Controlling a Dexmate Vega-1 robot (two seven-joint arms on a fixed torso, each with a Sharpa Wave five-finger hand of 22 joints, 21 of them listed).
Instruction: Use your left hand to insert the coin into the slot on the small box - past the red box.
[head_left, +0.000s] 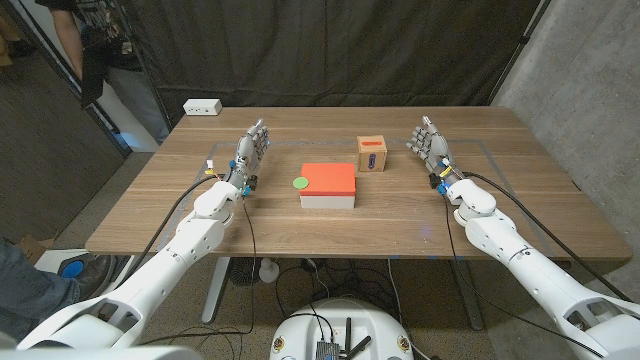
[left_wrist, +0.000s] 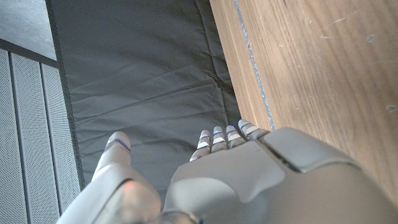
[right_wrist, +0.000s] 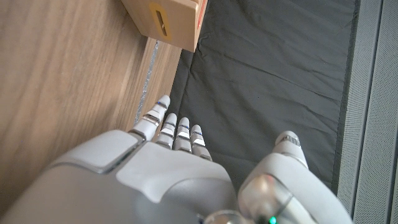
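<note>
Both my hands are empty, fingers spread: left hand (head_left: 247, 158) at 9 o'clock on the wooden desk (head_left: 150, 215), right hand (head_left: 432, 148) at 3. The small round green coin (head_left: 299, 182) lies on the flat red-topped box (head_left: 335, 178) mid-desk. The small cardboard box with a slot (head_left: 372, 154) stands just past it at 1 o'clock.

My right wrist view cuts the small box (right_wrist: 166, 22) off at the frame edge, person (head_left: 95, 50) at the head view's corner mostly cropped, white item (head_left: 202, 107) on the far table edge too small to identify
</note>
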